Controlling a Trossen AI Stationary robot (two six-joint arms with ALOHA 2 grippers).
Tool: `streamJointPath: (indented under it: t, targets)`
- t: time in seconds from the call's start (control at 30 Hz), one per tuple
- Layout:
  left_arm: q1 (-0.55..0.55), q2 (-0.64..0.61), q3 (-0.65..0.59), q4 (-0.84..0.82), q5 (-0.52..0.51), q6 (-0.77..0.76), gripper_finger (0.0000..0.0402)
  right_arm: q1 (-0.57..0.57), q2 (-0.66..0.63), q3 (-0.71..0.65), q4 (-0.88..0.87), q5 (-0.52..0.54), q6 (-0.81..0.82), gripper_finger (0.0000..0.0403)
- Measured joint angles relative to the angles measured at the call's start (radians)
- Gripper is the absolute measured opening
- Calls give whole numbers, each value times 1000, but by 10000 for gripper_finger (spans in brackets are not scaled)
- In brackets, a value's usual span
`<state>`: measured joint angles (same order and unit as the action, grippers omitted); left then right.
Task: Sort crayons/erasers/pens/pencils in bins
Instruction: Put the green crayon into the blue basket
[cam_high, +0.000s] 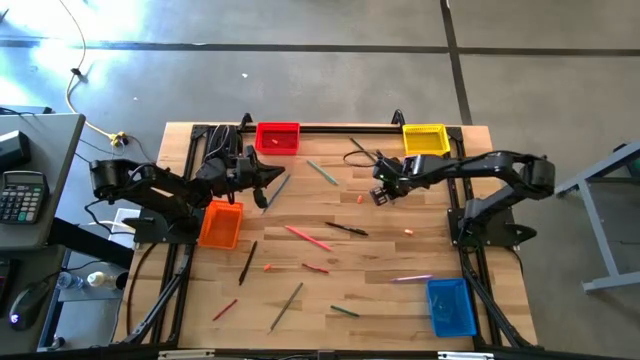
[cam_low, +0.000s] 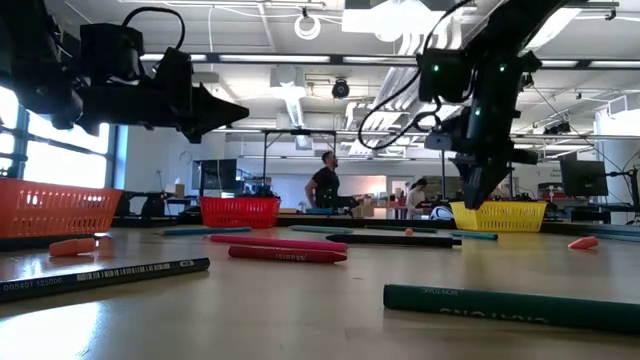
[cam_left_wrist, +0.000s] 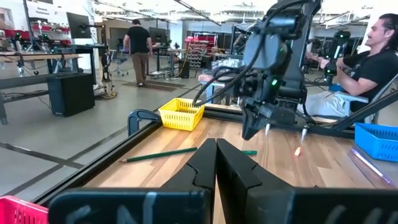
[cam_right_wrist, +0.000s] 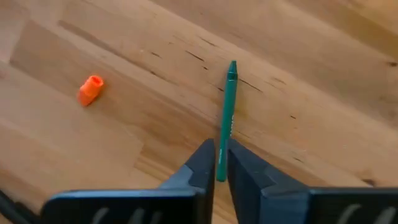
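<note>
Green crayon lies on the table below right hand (cam_right_wrist: 216, 163) fingers.

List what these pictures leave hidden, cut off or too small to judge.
- Orange bin: low view, cut off by the picture's edge; contents hidden by its wall.
- Blue bin: left wrist view, cut off by the edge.
- Red bin: high view, the speck inside is too small to identify.
</note>
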<state>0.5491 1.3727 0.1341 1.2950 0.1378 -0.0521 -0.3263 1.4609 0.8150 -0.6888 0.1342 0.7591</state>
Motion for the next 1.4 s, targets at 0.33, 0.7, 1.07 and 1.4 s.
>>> streamJointPath:
  t: [0.33,0.7,1.07,1.4]
  targets:
    - [0,0,0,-20,-28,2,0,-62,95,0,35,-17,-18,94]
    - [0,0,0,-20,-29,2,0,-106,178,4,65,-34,-44,69]
    - [0,0,0,-20,-29,-1,0,-106,180,4,53,-39,-45,12]
    - [0,0,0,-19,-29,-8,0,-101,120,96,-136,-66,-42,13]
